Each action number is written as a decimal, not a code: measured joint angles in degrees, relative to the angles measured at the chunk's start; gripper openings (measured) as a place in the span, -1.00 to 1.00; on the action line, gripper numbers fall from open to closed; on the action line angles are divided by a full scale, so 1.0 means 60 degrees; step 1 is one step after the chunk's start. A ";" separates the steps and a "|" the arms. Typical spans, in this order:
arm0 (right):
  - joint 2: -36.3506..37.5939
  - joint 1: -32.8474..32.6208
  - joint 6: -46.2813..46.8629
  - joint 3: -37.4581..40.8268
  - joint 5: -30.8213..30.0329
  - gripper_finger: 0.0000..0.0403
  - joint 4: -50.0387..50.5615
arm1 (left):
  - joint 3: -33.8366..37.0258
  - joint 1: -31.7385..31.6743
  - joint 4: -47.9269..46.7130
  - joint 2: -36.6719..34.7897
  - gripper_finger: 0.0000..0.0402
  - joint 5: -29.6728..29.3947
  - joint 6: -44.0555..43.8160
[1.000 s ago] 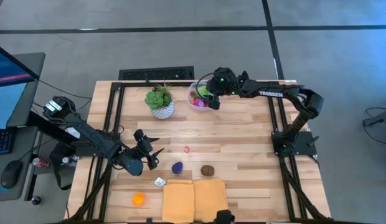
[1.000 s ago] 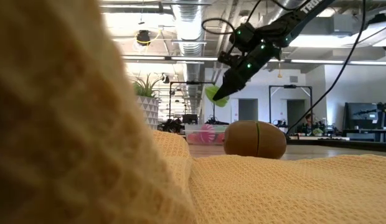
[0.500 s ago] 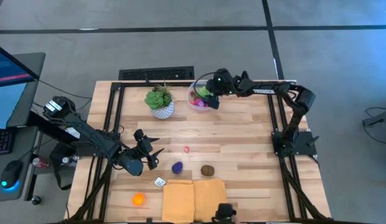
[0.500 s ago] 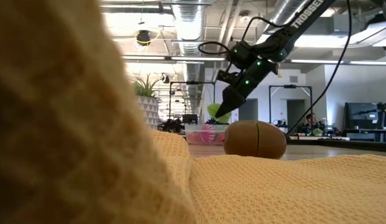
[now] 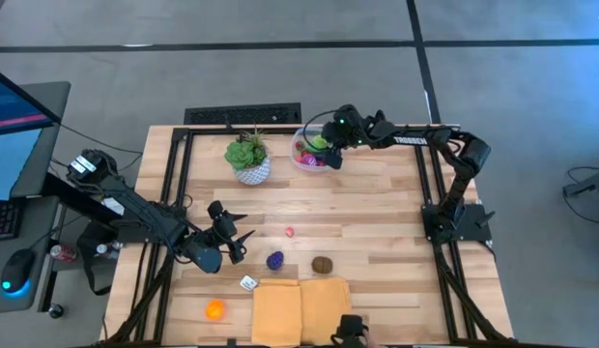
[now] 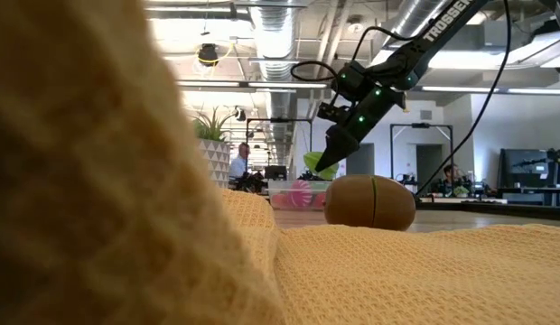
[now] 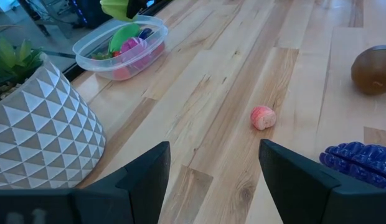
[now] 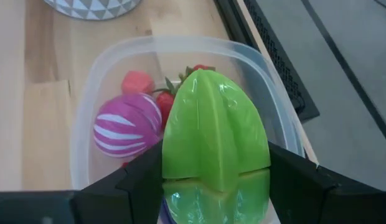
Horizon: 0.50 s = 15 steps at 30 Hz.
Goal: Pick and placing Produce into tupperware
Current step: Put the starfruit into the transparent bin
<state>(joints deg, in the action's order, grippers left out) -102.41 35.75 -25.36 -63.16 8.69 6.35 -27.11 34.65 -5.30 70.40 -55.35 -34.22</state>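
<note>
right gripper [image 8: 216, 186] pinching green produce [image 8: 216, 134] above tupperware [image 8: 93, 81]; left gripper [image 7: 211, 171] spread, its fingertips in view.

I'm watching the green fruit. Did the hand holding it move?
Yes. The right hand with the green fruit dropped lower toward the tupperware, judged against the brown fruit.

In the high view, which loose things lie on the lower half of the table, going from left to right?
Orange fruit → small white piece → purple fruit → small pink fruit → brown fruit. The yellow cloth lies at the bottom middle, to the right of the orange fruit.
</note>
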 joint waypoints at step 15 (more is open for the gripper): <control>0.0000 0.0064 0.0051 0.0000 0.0811 0.32 0.0036 | 0.0000 0.0000 0.0000 0.0002 0.18 0.0000 -0.0004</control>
<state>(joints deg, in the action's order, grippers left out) -102.41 36.13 -25.06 -63.16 13.56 6.56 -27.11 34.65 -5.30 70.41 -55.35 -34.24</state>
